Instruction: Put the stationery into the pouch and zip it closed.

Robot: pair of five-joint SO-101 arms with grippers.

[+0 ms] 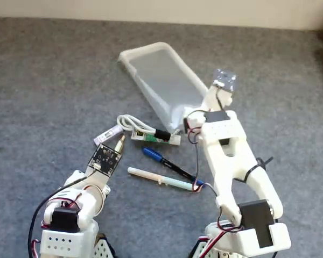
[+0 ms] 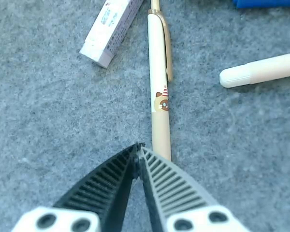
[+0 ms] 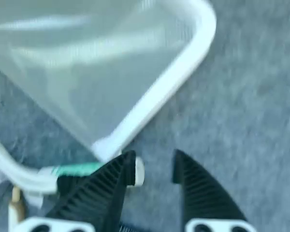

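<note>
Barely started, as I judge it: the see-through pouch (image 1: pixel 160 75) lies on the grey worktop (image 1: pixel 43 80) and looks empty. Every item is left to load, and the zip to close. A blue pen (image 1: pixel 164 160), a pale pen (image 1: pixel 159 178), an eraser (image 1: pixel 108 134) and a white cable (image 1: pixel 130 122) lie near its nearer corner. My left wrist view shows up close a cream pen (image 2: pixel 159 87) with a gold clip. The left gripper (image 2: pixel 138 146) is at its end, fingers pressed together, holding nothing. My right wrist view shows the right gripper (image 3: pixel 154 164), fingers spread, beside the pouch's corner.
</note>
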